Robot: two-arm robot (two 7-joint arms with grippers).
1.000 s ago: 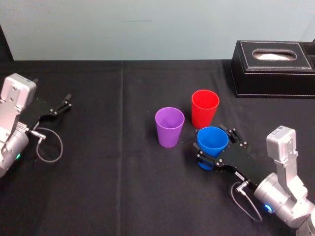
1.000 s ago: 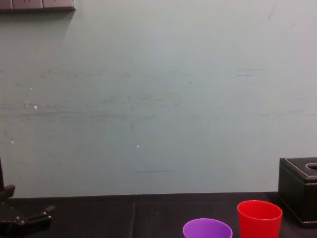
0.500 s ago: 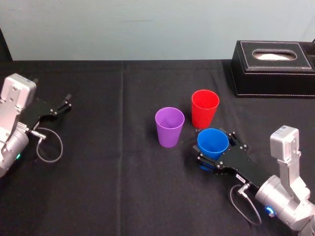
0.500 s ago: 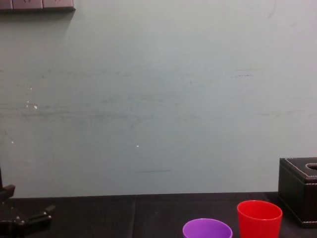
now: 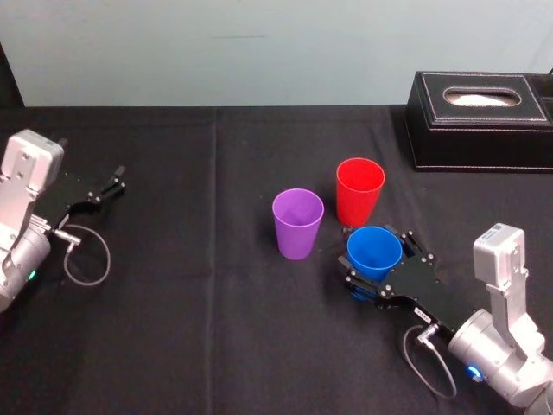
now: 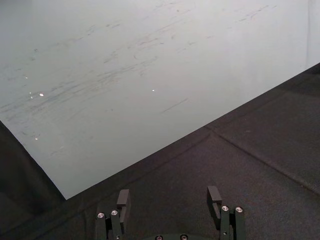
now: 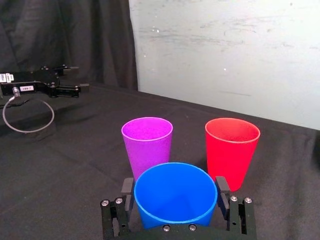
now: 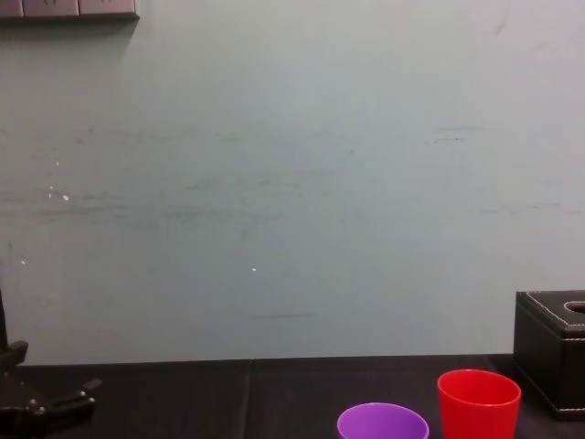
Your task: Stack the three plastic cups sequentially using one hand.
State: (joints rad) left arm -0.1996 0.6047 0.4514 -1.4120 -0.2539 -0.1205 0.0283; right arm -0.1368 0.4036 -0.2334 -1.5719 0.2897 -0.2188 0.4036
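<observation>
**Blue cup between the fingers!**

Left end effector (image 5: 117, 179) hovers far left over the black surface (image 5: 216, 328), fingers apart. Purple cup (image 5: 298, 223) stands just ahead-left of the right end effector (image 5: 378, 258), red cup (image 5: 359, 190) just ahead. That one's open around the upright blue cup (image 5: 373, 251).

A black stitched box (image 5: 479, 121), perhaps holding tissues, sits far right on the black tablecloth (image 5: 216, 328), near a pale wall (image 8: 292, 183).
</observation>
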